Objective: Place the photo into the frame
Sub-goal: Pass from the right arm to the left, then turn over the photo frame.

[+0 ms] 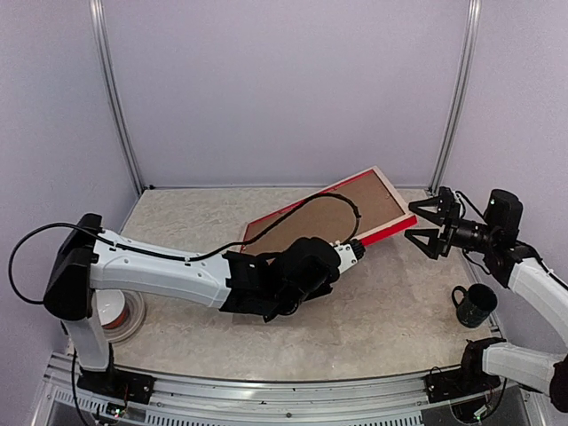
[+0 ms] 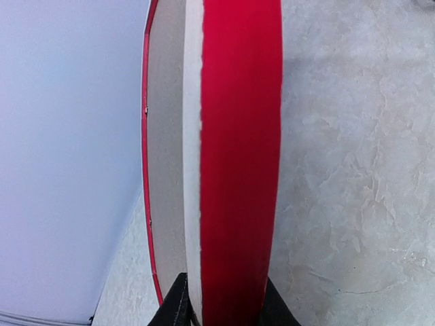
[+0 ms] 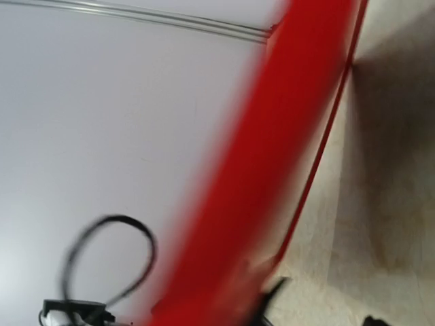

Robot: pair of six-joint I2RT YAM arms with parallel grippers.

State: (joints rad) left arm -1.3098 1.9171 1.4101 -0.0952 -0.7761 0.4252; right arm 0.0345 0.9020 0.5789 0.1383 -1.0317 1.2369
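Frame [image 1: 390, 231], front hidden, in clenched left gripper [image 1: 358, 249]; right gripper [image 1: 413, 222] agape at corner.

Mottled beige stone-look bench [image 1: 390, 311], backed by pale lilac walls [image 1: 284, 80]. Near its right edge, toward the near corner: black mug [image 1: 475, 304], standing upright, handle turned left. At the near left corner: round white dish [image 1: 120, 317], reddish outside, partly hidden. At the two far corners: slim metal posts [image 1: 115, 98], rising upward.
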